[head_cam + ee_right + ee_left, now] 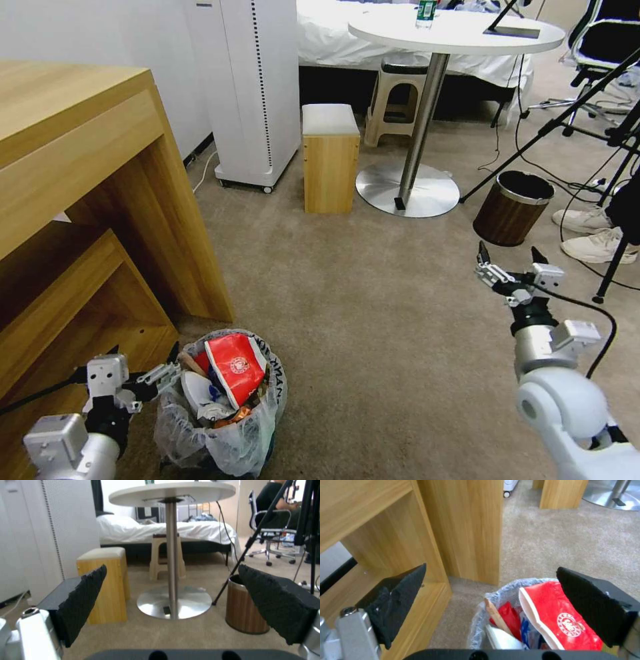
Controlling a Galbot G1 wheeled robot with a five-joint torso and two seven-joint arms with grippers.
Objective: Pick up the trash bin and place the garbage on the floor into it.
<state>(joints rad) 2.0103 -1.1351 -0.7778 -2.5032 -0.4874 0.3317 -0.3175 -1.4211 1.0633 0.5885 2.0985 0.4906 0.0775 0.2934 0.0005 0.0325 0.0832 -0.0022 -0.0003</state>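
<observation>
The trash bin point(223, 407) stands on the floor point(373, 320), a beige carpet, just beside the foot of a wooden desk point(87, 200). Its crinkly whitish bag is puffed out around the rim, and garbage is packed inside: a red carton point(235, 367) with a round white emblem tilts up above the rim, with white and blue wrappers, something orange and a wooden stick point(496, 616) beside it.

The left claw point(143, 373) sits low at the bin's left side, next to the bag rim. In the left wrist view its two dark pads point(398, 597) stand wide apart, one in front of the desk's lower shelf and the other above the red carton, and nothing is held between them; whether a finger touches the bag cannot be told.

The right claw point(510, 260) hangs above bare carpet well to the right of the bin, its fingers spread wide and empty. Ahead of it are a dark brown wood-grain bin point(512, 207) with a metal rim, the steel base of a round white surface point(457, 30), and a small wooden stool point(330, 157)
</observation>
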